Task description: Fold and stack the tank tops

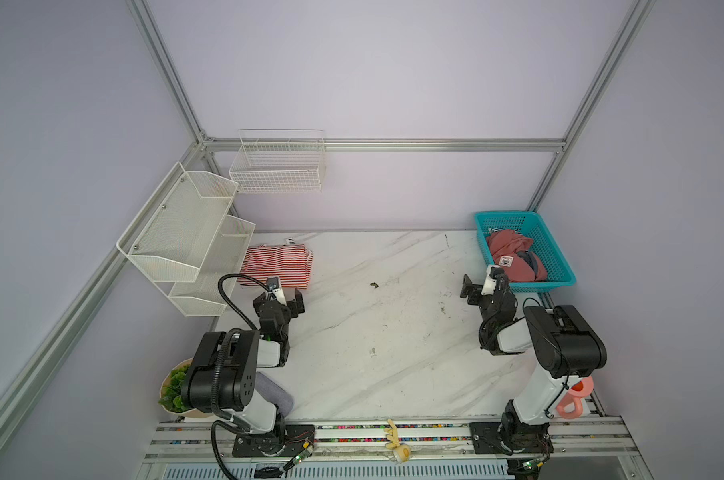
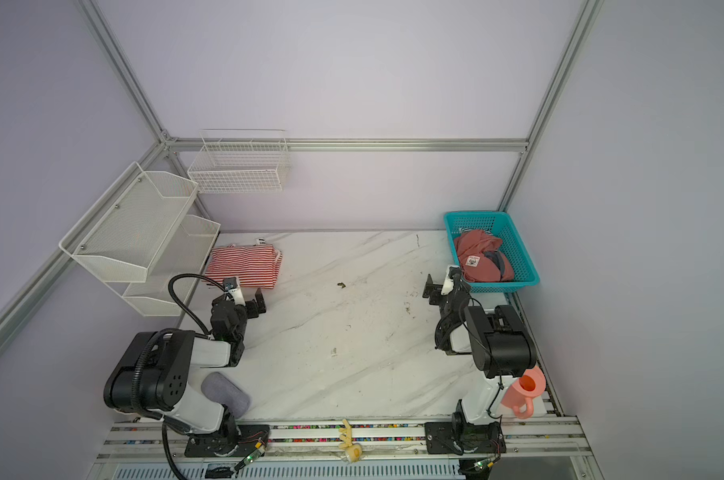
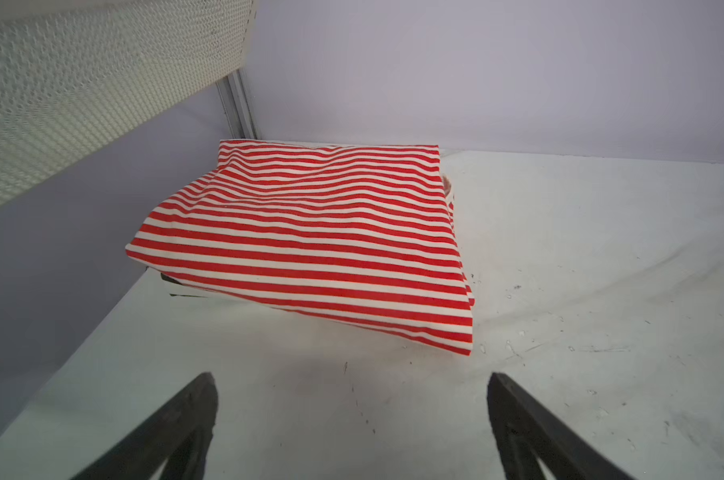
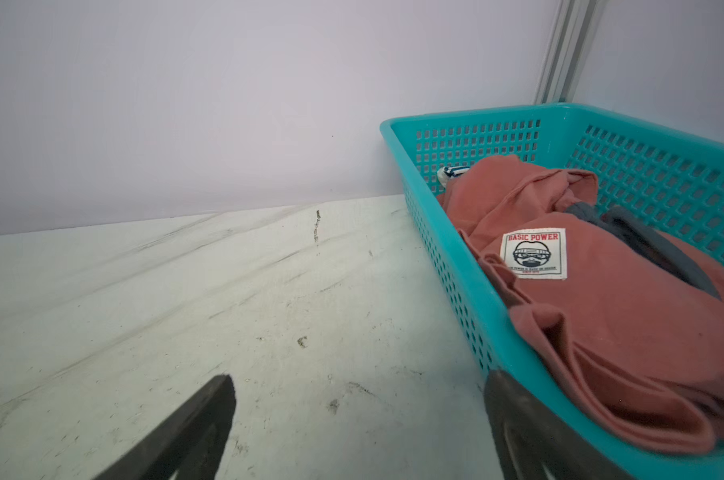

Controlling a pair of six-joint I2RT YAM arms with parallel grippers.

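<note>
Left hand [image 3: 352, 378]: spread wide, empty, over the white marble-pattern bench [image 1: 372, 332], near the folded red-and-white striped tank top [image 1: 277, 266] at the far left corner.

Right hand [image 4: 358, 378]: spread wide, empty, beside the teal perforated plastic basket [image 1: 553, 249]. The basket holds the crumpled salmon-red tank top [image 1: 511, 253], which partly covers the navy-and-white striped tank top [image 4: 451, 172].

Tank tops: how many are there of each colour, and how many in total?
Red-and-white striped tank top: 1, folded on the table.
Salmon-red tank top: 1, crumpled in the teal basket.
Navy-and-white striped tank top: 1, only a corner showing in the basket.
Total: 3.
A dark-edged layer under the folded one is too hidden to count.
</note>
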